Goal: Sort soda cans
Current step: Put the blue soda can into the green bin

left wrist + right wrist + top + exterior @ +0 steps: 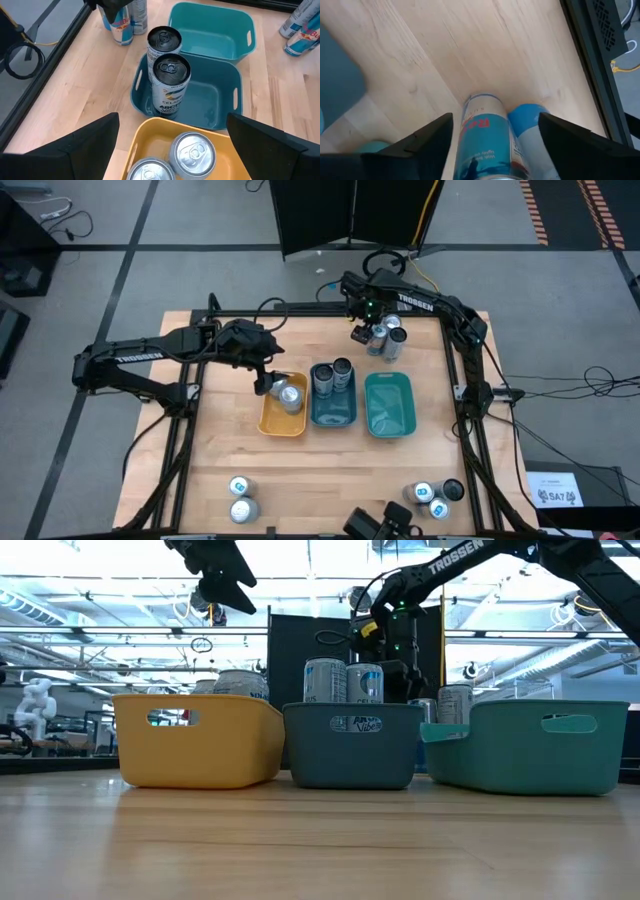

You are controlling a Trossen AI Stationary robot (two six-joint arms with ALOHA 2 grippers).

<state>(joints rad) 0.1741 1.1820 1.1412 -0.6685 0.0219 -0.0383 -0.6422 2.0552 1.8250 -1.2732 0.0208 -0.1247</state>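
My left gripper (pixel 268 383) (pixel 172 118) hangs open above the yellow tray (pixel 270 420), where two plain silver cans (pixel 192 151) stand upright. Two more cans (pixel 169 80) stand in the far end of the dark teal tray (pixel 333 416). My right gripper (pixel 362 333) (pixel 495 117) is open at the table's far side, pointing down over a cluster of blue-marked cans (pixel 385 337). Its fingers stand on either side of a blue-and-silver can (pixel 485 135), and a second can (pixel 530 125) is beside that one. Neither gripper touches a can.
The light teal tray (pixel 389 420) sits right of the dark teal one. Two cans (pixel 241 498) stand near the table's near left corner and three cans (pixel 437 497) near the near right corner. A black frame (pixel 470 395) borders the table.
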